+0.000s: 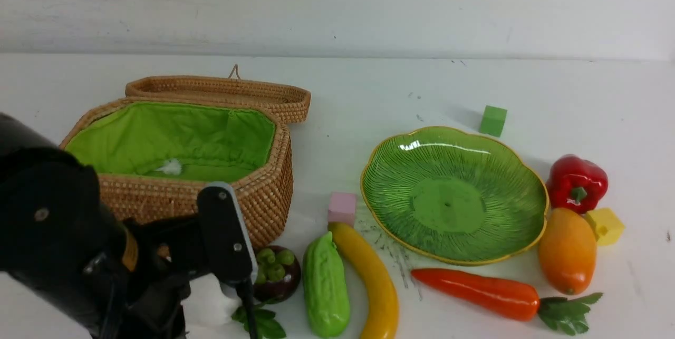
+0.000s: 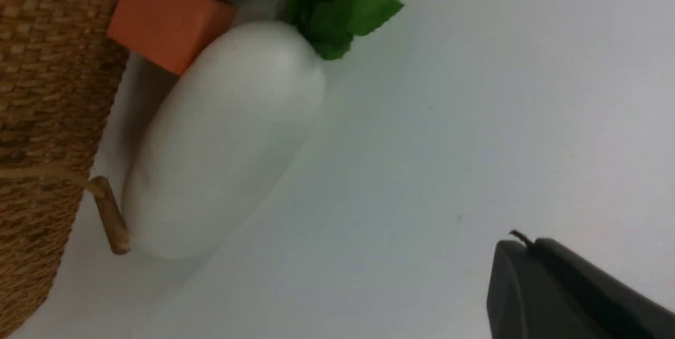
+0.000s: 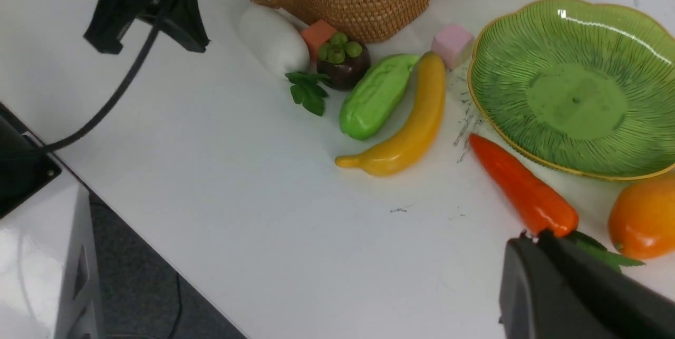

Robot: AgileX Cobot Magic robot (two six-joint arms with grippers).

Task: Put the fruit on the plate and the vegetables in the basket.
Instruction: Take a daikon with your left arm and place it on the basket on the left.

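Radish point(image 2: 221, 133) is lying on its side on the bench, tucked just beside the wall of the basket point(image 1: 263, 191). One flank is touching an orange foam cube point(image 2: 163, 22), and its leaves are pointing toward the mangosteen point(image 1: 279, 275). I am judging it to be light, stiff, glossy plastic that is liable to squirt out of a careless squeeze. Taking it across the fat middle, not by the floppy leaves, is looking safest. The basket's wooden toggle point(image 2: 111, 218) is crowding the blunt end, leaving little room there.

The left pincer point(image 2: 527, 270) is hovering near the radish, clenched and carrying nothing, so it is needing to spread before reaching in. The right pincer point(image 3: 532, 260) is clenched and empty too, hanging high off to the side of the carrot point(image 3: 522, 186).

Cucumber point(image 1: 325, 286) and banana point(image 1: 374, 275) are lying side by side near the plate point(image 1: 453, 202), which is sitting bare. Mango point(image 1: 567, 252) and red pepper point(image 1: 575, 181) are resting on its right. All are looking smooth and rounded, apt to roll when nudged.
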